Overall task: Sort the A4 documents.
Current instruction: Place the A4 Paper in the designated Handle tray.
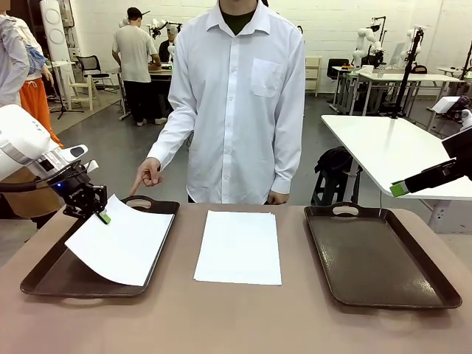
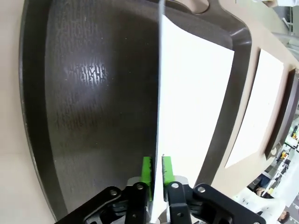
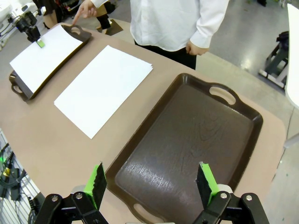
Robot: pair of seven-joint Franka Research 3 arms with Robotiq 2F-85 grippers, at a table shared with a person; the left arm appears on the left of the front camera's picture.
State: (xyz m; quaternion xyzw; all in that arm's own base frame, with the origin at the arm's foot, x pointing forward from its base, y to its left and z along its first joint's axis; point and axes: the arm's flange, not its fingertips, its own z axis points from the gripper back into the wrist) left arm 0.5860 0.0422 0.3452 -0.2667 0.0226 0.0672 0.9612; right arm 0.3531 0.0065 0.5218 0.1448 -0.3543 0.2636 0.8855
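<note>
One A4 document [image 1: 122,247] lies tilted over the left tray [image 1: 51,276], its far left corner raised. My left gripper [image 1: 102,216] sits at that corner. In the left wrist view the sheet's edge [image 2: 187,102] runs between the green pads [image 2: 146,170], and the jaws stand slightly apart around it. A stack of A4 documents [image 1: 238,247] lies flat on the table between the trays, also seen as a white stack [image 3: 105,88]. My right gripper [image 3: 152,184] hovers open and empty over the near end of the right tray [image 3: 187,140].
A person in a white shirt stands at the far side, one hand [image 1: 147,177] pointing down at the left tray's far handle. The right tray [image 1: 376,254] holds nothing. My right gripper [image 1: 402,188] hangs at the right edge, above the table.
</note>
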